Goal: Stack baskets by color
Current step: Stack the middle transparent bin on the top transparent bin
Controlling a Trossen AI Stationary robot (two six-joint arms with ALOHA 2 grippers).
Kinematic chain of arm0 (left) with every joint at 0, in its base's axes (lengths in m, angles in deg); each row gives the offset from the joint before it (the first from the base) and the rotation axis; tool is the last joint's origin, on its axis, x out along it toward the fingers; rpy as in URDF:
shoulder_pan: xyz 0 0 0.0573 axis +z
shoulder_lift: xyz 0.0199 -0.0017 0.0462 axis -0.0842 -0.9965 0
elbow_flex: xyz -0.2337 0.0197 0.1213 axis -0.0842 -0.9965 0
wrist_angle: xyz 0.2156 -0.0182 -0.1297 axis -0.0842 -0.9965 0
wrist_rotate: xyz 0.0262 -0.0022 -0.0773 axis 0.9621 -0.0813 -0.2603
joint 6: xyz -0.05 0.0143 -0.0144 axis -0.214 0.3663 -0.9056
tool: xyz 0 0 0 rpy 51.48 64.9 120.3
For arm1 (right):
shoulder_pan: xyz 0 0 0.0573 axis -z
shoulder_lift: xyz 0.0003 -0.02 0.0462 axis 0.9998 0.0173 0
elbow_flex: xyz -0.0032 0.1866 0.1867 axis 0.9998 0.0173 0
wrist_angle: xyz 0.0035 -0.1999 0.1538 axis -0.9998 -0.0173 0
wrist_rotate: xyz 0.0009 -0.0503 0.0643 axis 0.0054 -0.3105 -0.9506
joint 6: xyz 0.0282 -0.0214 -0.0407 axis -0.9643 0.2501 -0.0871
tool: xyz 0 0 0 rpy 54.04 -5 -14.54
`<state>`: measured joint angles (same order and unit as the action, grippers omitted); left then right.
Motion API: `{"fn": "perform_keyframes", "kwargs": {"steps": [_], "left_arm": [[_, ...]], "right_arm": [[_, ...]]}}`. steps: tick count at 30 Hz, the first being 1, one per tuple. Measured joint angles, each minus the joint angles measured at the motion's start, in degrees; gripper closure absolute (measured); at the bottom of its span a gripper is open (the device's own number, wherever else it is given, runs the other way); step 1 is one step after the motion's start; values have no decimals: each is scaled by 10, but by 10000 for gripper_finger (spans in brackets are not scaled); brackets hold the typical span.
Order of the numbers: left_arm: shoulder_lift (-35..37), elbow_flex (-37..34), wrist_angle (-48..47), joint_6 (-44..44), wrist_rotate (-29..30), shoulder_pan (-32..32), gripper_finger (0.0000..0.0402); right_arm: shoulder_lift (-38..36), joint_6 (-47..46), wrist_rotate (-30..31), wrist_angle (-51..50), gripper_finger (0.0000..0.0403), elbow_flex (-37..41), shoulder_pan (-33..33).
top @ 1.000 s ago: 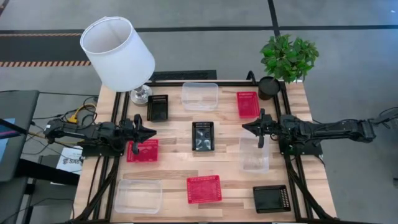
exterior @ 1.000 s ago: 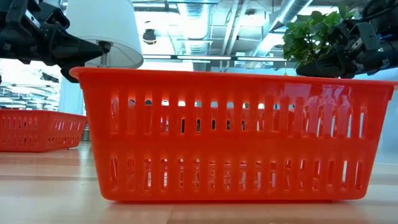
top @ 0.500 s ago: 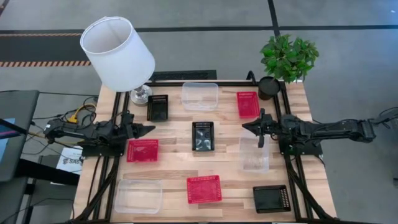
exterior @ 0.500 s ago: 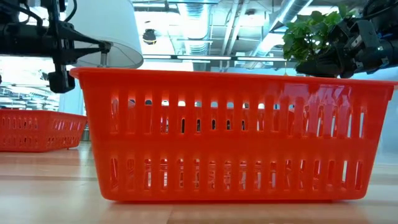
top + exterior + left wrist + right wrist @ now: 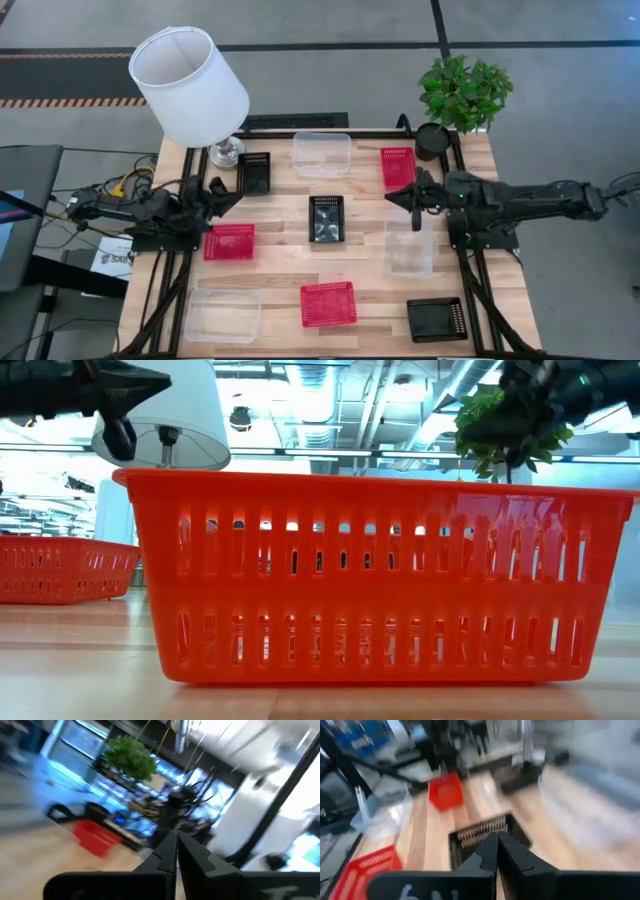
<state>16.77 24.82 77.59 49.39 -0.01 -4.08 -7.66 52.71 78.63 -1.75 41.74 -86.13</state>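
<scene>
Three red baskets (image 5: 229,241), three black (image 5: 326,218), seemingly three clear (image 5: 321,154); the grippers (image 5: 237,190) far apart.

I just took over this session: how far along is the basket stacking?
Nothing looks stacked yet. In the high view all nine baskets lie singly on the table: three red, three black, three clear. In hand: nothing; the left gripper hovers shut near the rear black basket, and the right gripper hovers shut beside the rear red basket. All three colour stacks remain to be built.
</scene>
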Motion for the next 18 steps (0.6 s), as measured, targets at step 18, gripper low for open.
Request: {"fn": "perform_keyframes", "kwargs": {"steps": [18], "left_arm": [[-242, 248, -243, 248, 90, 0, 267]], "right_arm": [[287, -605, -13, -724, 322, -356, -128]]}}
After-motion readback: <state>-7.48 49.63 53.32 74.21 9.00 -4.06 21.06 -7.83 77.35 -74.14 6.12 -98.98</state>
